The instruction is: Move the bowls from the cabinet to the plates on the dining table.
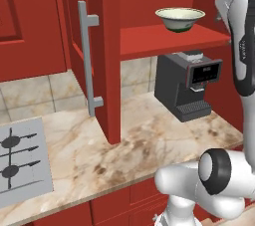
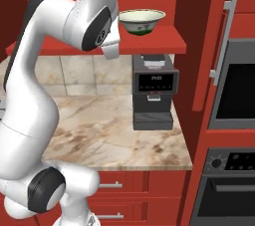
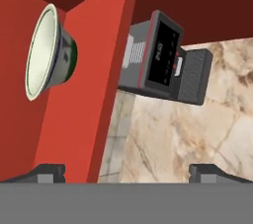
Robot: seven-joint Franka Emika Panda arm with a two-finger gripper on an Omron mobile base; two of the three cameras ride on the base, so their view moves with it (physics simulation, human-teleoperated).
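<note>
A cream-white bowl with a dark green foot point(image 1: 180, 18) point(image 2: 141, 21) stands upright on the red inner shelf point(image 1: 164, 41) of the open cabinet point(image 1: 110, 46). The hand view is rolled, so the bowl point(image 3: 47, 53) appears on its side at the upper left, with the shelf's edge point(image 3: 84, 99) running down from it. My gripper point(image 3: 128, 173) is open, its fingertips point(image 3: 47, 172) wide apart with nothing between them, some way in front of the shelf and apart from the bowl. The plates and the dining table are out of view.
A black coffee machine point(image 1: 187, 83) point(image 2: 154, 95) stands on the marble counter point(image 1: 124, 145) under the shelf. The cabinet's open door with its grey bar handle point(image 1: 87, 60) juts out to the left. A grey cooktop point(image 1: 20, 160) lies far left. A built-in oven point(image 2: 234, 95) is on the right.
</note>
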